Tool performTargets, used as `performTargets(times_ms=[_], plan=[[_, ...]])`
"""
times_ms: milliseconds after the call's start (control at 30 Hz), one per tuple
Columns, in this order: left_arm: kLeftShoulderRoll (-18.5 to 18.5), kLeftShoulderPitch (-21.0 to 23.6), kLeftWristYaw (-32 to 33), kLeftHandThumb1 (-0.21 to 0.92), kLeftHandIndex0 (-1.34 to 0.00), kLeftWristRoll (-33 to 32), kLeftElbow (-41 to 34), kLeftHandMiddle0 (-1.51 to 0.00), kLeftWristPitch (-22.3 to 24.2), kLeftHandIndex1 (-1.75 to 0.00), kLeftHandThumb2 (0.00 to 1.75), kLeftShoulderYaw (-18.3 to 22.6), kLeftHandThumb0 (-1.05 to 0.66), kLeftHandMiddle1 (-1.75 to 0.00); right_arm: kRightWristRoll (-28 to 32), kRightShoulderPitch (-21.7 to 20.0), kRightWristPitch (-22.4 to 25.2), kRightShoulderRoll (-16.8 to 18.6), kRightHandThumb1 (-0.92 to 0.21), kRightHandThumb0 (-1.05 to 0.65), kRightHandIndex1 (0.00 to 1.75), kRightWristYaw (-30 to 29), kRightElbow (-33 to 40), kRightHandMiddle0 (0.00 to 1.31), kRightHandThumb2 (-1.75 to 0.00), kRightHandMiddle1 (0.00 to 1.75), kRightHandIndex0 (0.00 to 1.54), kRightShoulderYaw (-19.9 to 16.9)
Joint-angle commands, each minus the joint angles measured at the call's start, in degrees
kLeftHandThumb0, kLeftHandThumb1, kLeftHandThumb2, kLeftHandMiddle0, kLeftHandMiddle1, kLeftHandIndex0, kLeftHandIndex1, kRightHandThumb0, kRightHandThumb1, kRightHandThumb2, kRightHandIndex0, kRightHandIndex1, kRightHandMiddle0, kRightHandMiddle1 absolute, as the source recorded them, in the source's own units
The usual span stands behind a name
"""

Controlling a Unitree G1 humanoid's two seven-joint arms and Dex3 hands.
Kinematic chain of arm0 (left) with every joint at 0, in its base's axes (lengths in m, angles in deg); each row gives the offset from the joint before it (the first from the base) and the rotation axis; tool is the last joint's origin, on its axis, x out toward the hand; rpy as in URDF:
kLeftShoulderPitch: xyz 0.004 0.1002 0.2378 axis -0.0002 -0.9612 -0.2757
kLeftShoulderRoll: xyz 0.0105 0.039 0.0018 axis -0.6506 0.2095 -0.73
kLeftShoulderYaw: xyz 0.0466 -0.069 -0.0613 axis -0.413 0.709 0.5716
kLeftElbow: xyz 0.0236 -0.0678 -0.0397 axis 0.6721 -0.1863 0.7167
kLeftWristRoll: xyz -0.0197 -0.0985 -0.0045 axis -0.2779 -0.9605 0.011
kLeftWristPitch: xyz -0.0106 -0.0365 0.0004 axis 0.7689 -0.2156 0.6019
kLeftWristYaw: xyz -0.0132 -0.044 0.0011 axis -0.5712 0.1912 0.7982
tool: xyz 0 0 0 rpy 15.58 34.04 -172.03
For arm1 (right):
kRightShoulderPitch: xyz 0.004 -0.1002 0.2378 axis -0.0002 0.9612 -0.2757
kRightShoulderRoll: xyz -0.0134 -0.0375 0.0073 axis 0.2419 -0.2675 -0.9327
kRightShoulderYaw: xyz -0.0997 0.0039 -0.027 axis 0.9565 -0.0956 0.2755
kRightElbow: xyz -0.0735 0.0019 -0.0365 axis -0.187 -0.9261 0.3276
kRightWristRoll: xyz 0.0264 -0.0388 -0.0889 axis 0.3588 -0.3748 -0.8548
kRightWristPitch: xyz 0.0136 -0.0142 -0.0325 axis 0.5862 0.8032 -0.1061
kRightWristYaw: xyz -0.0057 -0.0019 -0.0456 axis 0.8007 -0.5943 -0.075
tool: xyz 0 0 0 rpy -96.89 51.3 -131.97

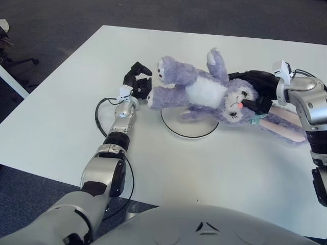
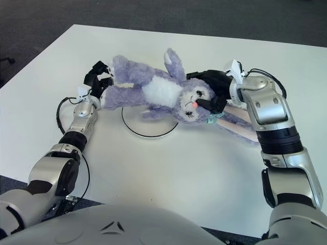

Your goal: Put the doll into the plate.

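Plainly, no brand, label or writing is showing anywhere in either eye view. The right hand is curling its dark fingers around the head of the doll — one finger is lying across the cheek just beside the pink nose, and the rest of the hand is wrapping behind the head. The doll is a purple plush rabbit with a white belly, and it is stretching sideways, on its back, over the far part of the plate, with the body and one arm covering the far rim; whether the body is resting on the plate or hanging just above it cannot be told. Its long ears, pink on the inside, are trailing toward the right of the plate and lying on the white table under the right forearm. Its two feet are pointing left, past the plate's rim. The left hand is sitting at those feet — its black fingers are loosely bent, with the lower foot just beside or touching them, though whether they are actually gripping it cannot be told. The plate itself is a round clear dish with a dark rim, its near half showing bare.
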Motion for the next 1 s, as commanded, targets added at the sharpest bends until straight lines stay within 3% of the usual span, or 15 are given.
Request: performTargets(times_ms=[0, 467, 967], plan=[[1.61, -7.56, 0.51, 0.43, -0.52, 1.47, 4.03, -1.23, -0.11, -1.75, 1.18, -0.87, -0.44, -1.75, -0.35, 0.55, -1.48, -0.31, 0.02, 0.00, 1.66, -0.01, -0.06, 0.63, -1.68, 1.75, 0.90, 0.03], [2.50, -7.74, 0.76, 0.41, -0.54, 1.30, 3.74, -1.26, -0.66, -1.75, 1.20, -0.55, -0.45, -1.75, -1.89, 2.10, -4.30, 0.82, 0.03, 0.00, 1.66, -1.31, 0.66, 0.63, -1.69, 1.75, 0.90, 0.45], [3.04, -7.70, 4.21, 0.38, -0.56, 3.77, 3.40, -1.27, -0.87, -1.75, 1.24, -1.60, -0.46, -1.75, -5.06, -0.16, -4.52, 1.21, 0.03, 0.00, 1.65, -2.48, 1.44, 0.64, -1.69, 1.75, 0.91, 2.91]])
